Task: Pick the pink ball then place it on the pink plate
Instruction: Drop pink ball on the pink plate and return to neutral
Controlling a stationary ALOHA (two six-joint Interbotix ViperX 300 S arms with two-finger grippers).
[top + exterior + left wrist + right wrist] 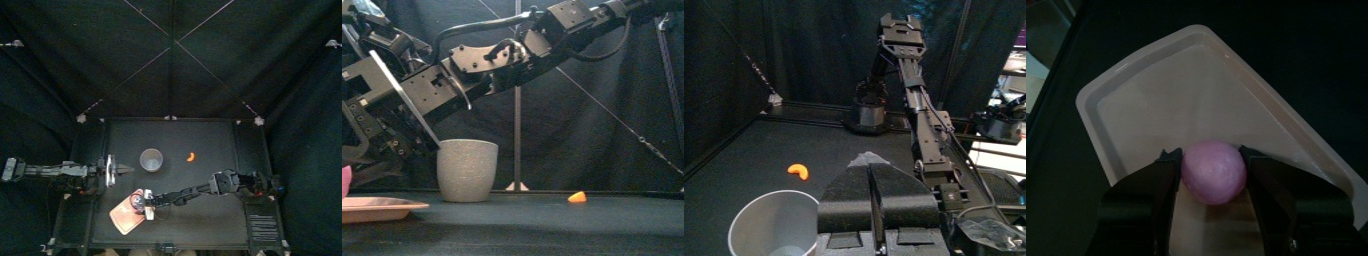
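Here, the right gripper [1213, 160] is narrowed to the width of the pink ball [1213, 172]. The ball is clamped between its two jaws, one pressed against each side. It hangs directly over the floor of the pink tray [1173, 90], inside the raised rim. Whether it touches that floor or rides just above it cannot be told.

In the top view the right arm [214, 185] enters from the right edge and stretches low across the table [201, 215]. It reaches past the middle, so its gripper stands over the tray at the front left. The front view shows the same arm as a long diagonal running from upper right to lower left. There the ball's edge is just visible at the left margin, above the tray.

The left gripper [871, 175] has its jaws pressed together with nothing between them. The left arm [54, 170] rests at the table's left side, near the grey speckled cup [151, 157]. A small orange toy [193, 157] lies to the right of the cup, apart from it.
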